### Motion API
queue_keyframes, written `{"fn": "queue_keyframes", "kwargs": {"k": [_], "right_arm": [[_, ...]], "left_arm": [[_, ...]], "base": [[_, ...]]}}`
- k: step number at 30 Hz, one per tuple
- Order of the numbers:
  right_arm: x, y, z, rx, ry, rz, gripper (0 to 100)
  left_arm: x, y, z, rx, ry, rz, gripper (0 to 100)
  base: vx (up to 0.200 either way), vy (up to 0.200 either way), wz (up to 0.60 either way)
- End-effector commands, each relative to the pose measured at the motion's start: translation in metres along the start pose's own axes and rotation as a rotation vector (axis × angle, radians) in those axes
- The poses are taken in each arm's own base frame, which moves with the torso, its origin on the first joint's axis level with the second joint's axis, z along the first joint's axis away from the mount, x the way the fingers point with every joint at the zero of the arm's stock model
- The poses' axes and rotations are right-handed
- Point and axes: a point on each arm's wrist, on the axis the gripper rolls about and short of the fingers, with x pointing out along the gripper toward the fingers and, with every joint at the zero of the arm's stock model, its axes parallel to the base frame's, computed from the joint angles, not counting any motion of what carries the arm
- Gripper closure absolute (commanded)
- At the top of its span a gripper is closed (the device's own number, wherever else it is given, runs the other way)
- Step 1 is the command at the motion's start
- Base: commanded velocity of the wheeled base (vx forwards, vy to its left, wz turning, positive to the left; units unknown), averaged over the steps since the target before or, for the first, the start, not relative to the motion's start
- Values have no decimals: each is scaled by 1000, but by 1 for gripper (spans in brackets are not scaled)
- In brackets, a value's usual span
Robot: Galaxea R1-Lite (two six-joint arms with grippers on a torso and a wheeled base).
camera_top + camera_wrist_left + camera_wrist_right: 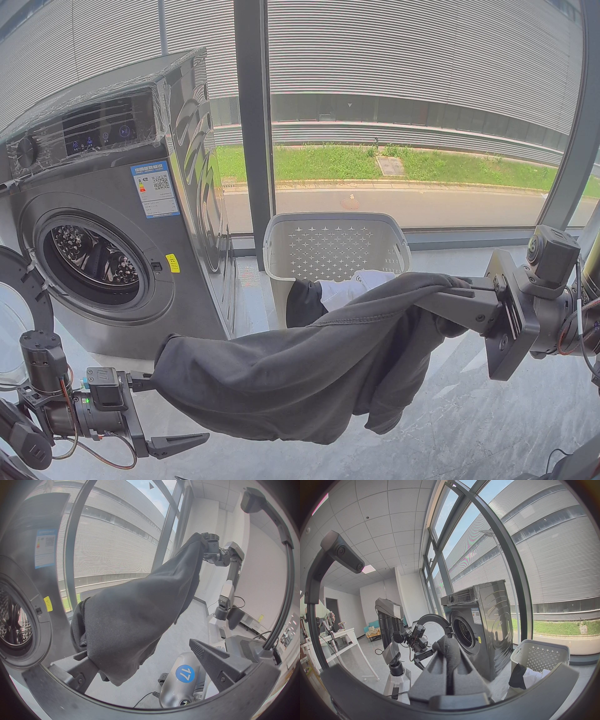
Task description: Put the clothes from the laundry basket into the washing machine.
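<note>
The dark garment (pixel 300 369) hangs stretched between my two arms, in front of the laundry basket (pixel 337 244). The right gripper (pixel 462 294) has its jaws clamped on one end. The left gripper (pixel 178 409) has its jaws apart, with cloth draped over one. Next, I think, I must swing it into the open washing machine (pixel 112 206).

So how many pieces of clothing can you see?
3: a dark garment held in the air, a black piece and a white piece in the basket. More may be hidden.

Matt cloth on dark garment (pixel 281 375); laundry basket (pixel 331 247) smooth plastic, seemingly; washing machine (pixel 187 269) glossy metal.
</note>
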Motion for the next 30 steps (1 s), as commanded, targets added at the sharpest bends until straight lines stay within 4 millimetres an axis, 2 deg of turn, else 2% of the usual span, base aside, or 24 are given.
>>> {"fn": "queue_keyframes", "kwargs": {"k": [1,7,11,16,22,27,28,30], "right_arm": [[1,-1,-1,2,3,0,100],[3,-2,-3,7,12,-1,100],[2,-3,-3,8,13,-10,100],[2,-4,-3,5,11,-12,100],[7,-1,-7,11,28,22,100],[15,16,-10,18,43,122,100],[19,27,-13,21,51,174,100],[22,35,-13,22,55,213,100]], "left_arm": [[-4,3,-7,-37,18,30,0],[-7,7,-9,-59,27,64,0],[-19,20,-19,-140,49,167,0],[-23,23,-20,-142,38,189,0],[-17,25,-5,24,-36,83,0],[-8,23,8,132,-99,-24,0],[-2,21,16,174,-126,-80,0],[4,18,21,201,-140,-123,0]], "base": [[0,0,0],[0,0,0],[0,0,0],[0,0,0],[0,0,0],[0,0,0],[0,0,0],[0,0,0]]}}
